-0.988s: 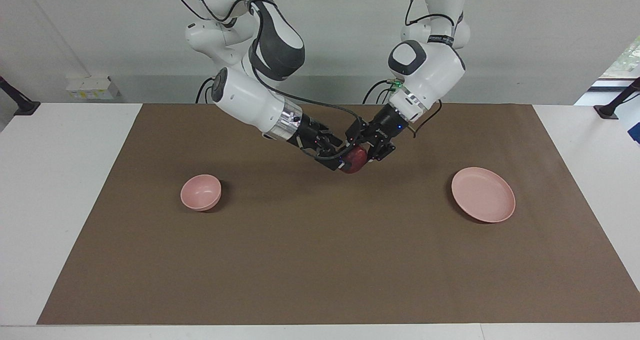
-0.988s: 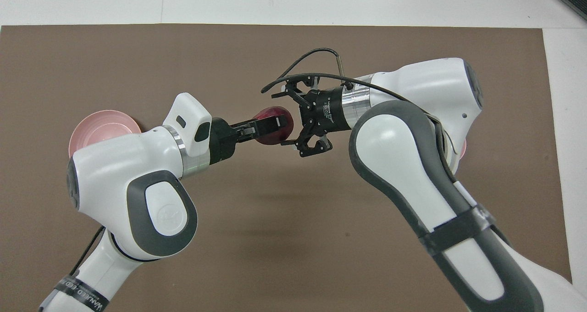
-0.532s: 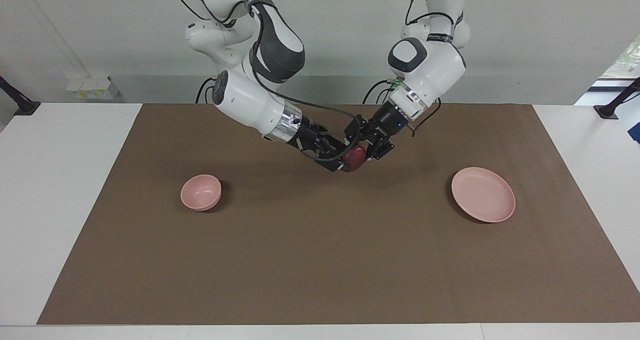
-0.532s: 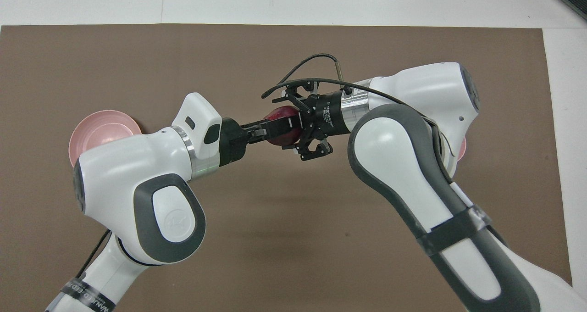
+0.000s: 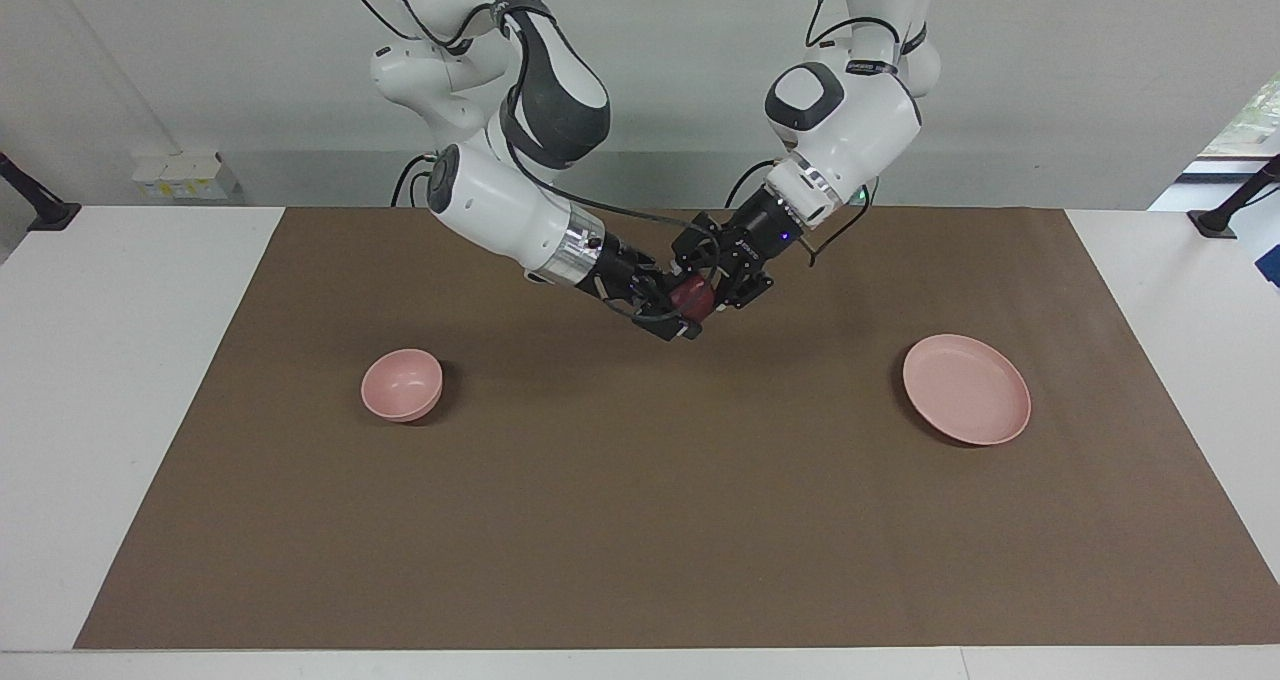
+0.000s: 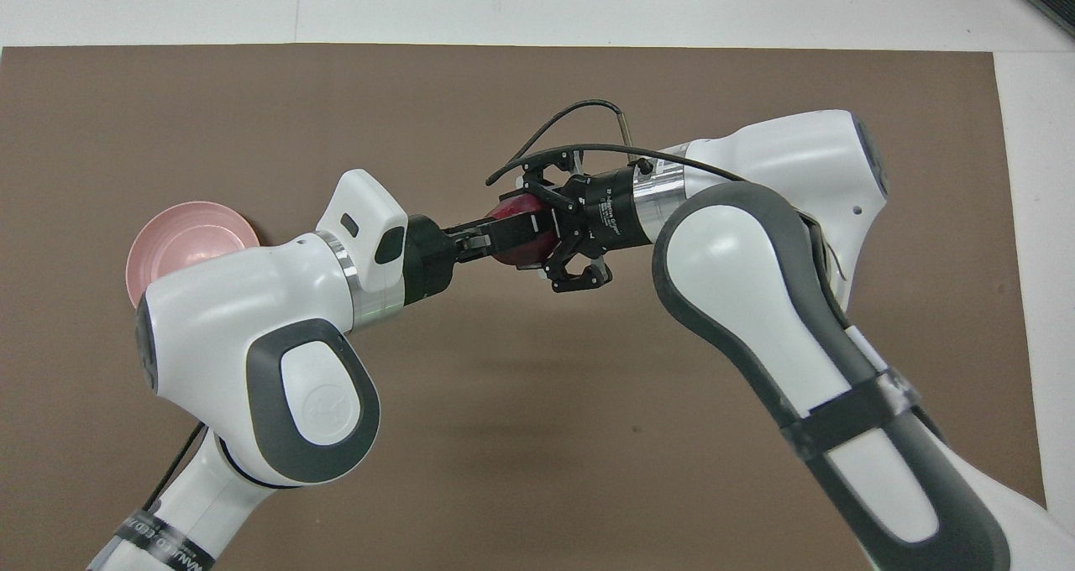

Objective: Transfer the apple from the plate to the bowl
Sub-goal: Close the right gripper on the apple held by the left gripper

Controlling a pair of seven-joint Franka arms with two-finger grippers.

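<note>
Apple (image 5: 694, 300) raised over table (image 5: 120, 380) middle, gripped by left tool (image 5: 712, 285), right tool (image 5: 680, 308) closing around it too; bowl (image 5: 401, 385) toward right arm's end, plate (image 5: 966, 389) toward left arm's end.

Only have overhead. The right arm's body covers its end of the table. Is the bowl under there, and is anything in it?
Observer: Yes. The bowl stands on the mat toward the right arm's end, upright and empty.
Operator: The plate is half hidden too. Anything on it?
Observer: No. The plate lies bare toward the left arm's end.
Operator: Is the apple resting on the mat or lifted?
Observer: Lifted. The apple is in the air over the middle of the mat, with the left gripper shut on it. The right gripper is up against it, and I cannot tell whether it grips.
</note>
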